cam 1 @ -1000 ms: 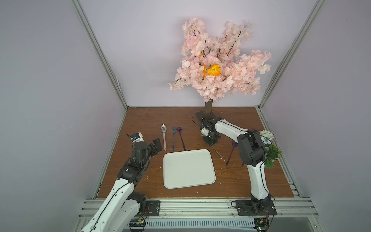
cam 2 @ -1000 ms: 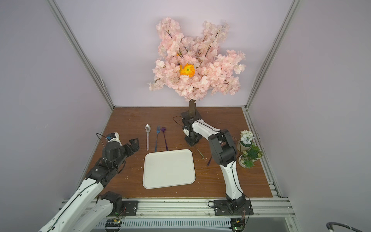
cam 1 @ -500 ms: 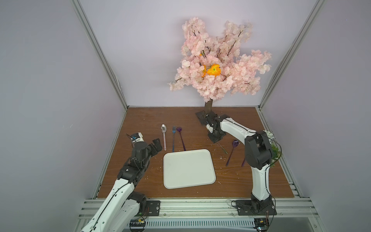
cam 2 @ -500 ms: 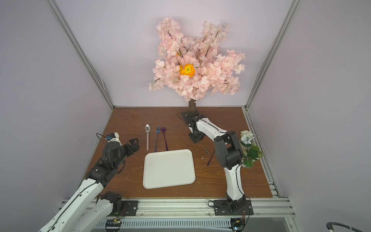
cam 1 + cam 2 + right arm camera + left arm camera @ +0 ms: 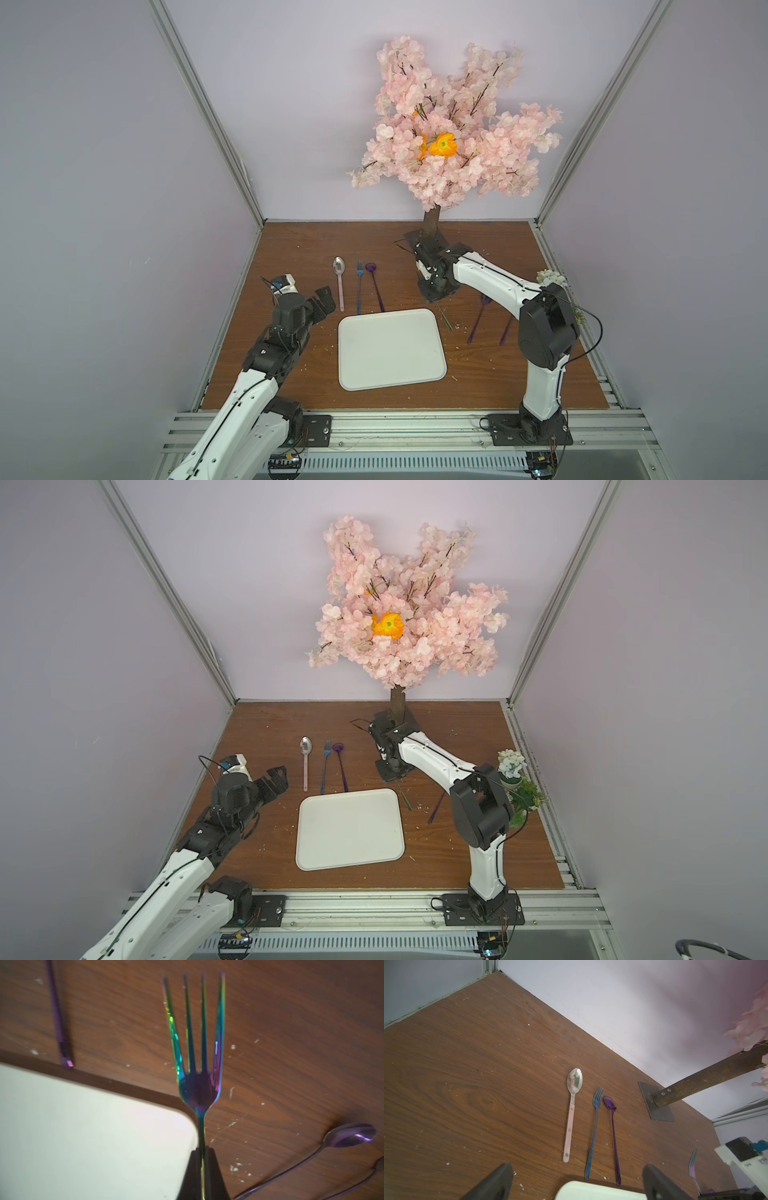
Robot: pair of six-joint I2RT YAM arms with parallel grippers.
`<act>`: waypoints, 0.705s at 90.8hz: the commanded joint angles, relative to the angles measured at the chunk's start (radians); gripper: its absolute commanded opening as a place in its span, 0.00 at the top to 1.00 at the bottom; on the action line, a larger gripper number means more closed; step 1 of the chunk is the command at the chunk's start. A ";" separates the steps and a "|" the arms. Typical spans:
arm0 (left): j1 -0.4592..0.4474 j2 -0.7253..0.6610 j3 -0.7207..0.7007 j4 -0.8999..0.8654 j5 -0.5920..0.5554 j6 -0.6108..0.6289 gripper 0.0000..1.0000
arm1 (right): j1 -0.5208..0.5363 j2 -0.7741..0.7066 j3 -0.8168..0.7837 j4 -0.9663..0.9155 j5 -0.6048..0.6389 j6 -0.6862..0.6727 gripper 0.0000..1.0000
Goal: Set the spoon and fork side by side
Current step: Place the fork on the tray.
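My right gripper [image 5: 202,1150] is shut on the neck of an iridescent fork [image 5: 197,1043], its tines sticking out past the fingertips above the wood. In both top views this gripper [image 5: 435,296] [image 5: 392,774] hangs just beyond the white tray's [image 5: 390,349] far right corner. A purple spoon [image 5: 478,320] [image 5: 351,1134] lies on the table to its right. Left of the tree, a pink-handled silver spoon [image 5: 339,282] [image 5: 572,1113], a blue fork [image 5: 359,286] [image 5: 593,1132] and another purple spoon [image 5: 375,286] [image 5: 612,1136] lie parallel. My left gripper [image 5: 322,305] [image 5: 576,1184] stands open and empty near their handle ends.
A pink blossom tree on a dark base plate [image 5: 428,241] stands at the back, close behind the right gripper. Small potted plants [image 5: 552,278] sit at the right edge. Another purple utensil [image 5: 507,330] lies near the right arm's elbow.
The right arm's elbow has swung out to the right and toward the front. Its gripper, still shut on the fork, stays by the tray's far right corner. The left arm has not moved.
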State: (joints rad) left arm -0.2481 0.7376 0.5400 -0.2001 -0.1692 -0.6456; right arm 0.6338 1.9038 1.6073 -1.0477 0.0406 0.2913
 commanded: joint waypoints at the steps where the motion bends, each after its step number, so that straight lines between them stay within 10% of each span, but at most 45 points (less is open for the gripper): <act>1: 0.013 -0.007 0.000 0.002 -0.017 0.007 0.00 | 0.084 -0.039 0.010 0.001 -0.071 0.161 1.00; 64: 0.017 -0.081 -0.013 -0.017 -0.017 -0.008 0.00 | 0.405 0.102 -0.076 0.494 -0.277 0.752 1.00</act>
State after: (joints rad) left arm -0.2428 0.6704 0.5400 -0.2031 -0.1909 -0.6506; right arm 1.0050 1.9770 1.5124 -0.6079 -0.2207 0.9436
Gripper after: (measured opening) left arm 0.995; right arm 0.048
